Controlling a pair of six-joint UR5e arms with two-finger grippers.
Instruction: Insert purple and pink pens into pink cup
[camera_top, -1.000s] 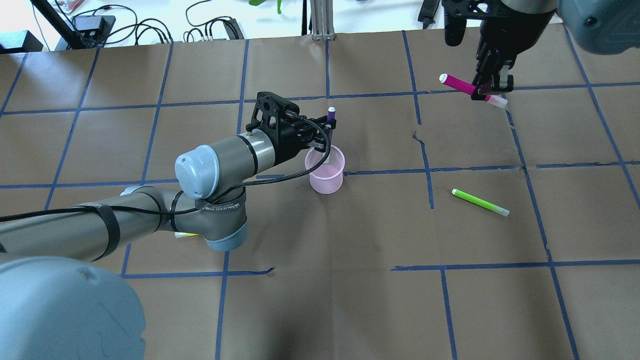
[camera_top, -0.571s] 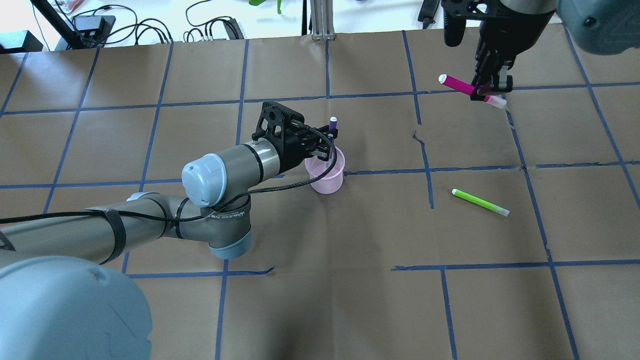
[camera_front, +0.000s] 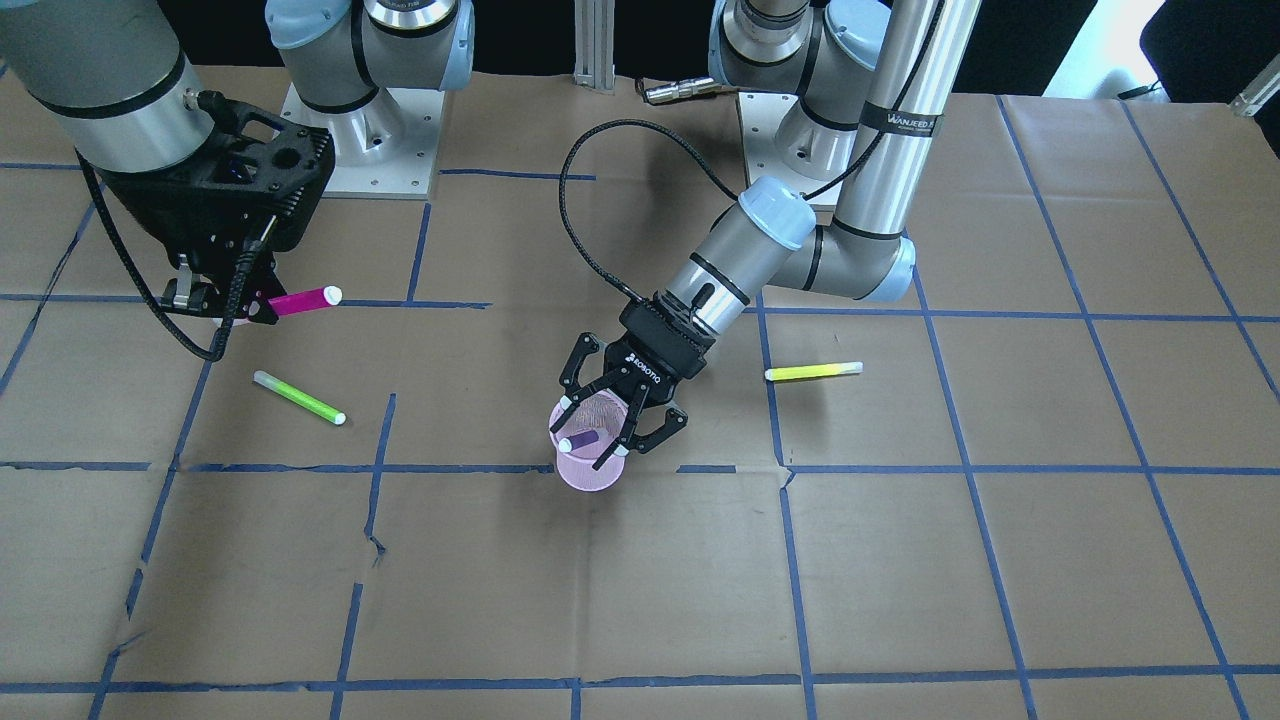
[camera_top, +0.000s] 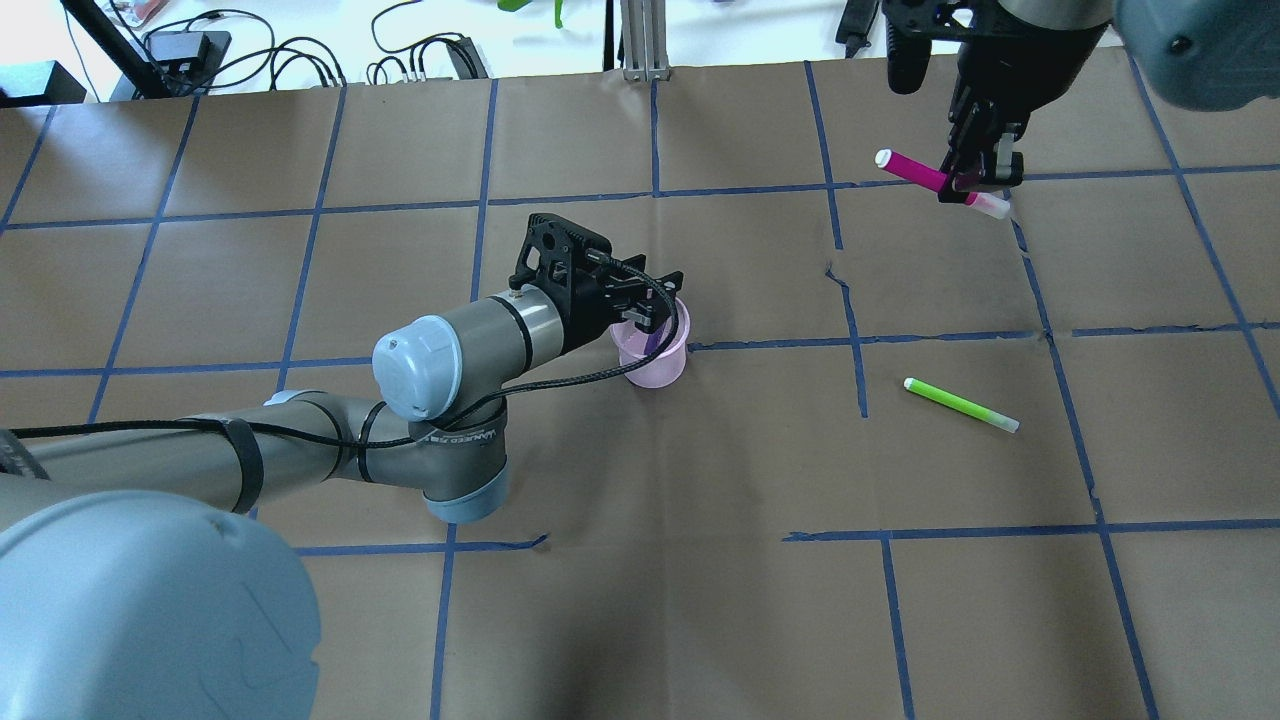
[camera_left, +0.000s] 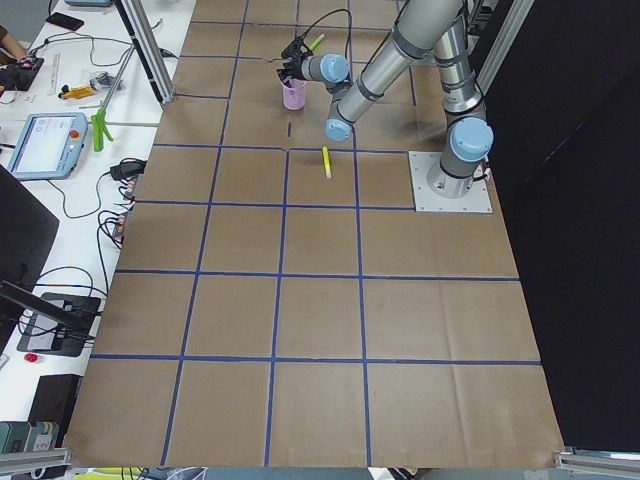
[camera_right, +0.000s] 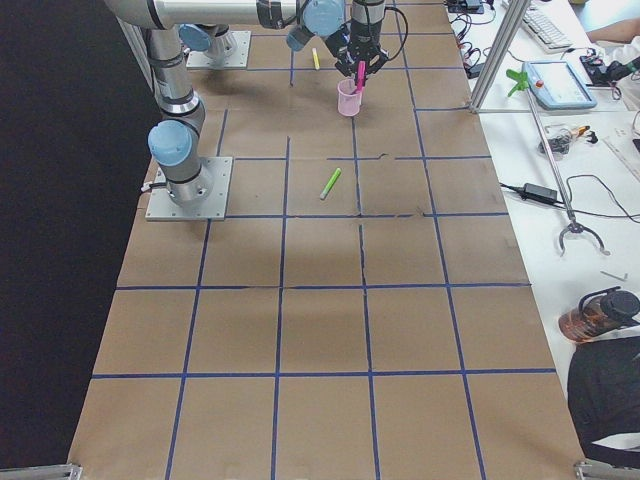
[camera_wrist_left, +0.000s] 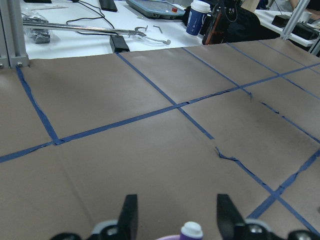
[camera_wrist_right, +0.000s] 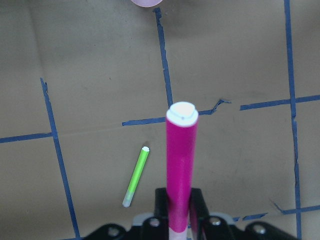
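— Brown-papered table (camera_top: 700, 620): near its middle our left gripper (camera_top: 650, 308) hangs spread over the pink cup (camera_top: 655, 368). Is the purple pen (camera_front: 583, 438) in?
— We'd say so. It stands in the cup, and neither finger touches it.
— And toward the far right corner?
— Our right gripper (camera_top: 975, 180) pinches the pink pen (camera_top: 915, 168) aloft, well apart from the cup. Next, we reckon, we clear the left arm, carry that pen over and tip it upright.

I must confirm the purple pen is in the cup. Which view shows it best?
Exterior front-facing: the purple pen leans inside the pink cup. Left wrist shows only its end; overhead, a sliver behind the left claw.
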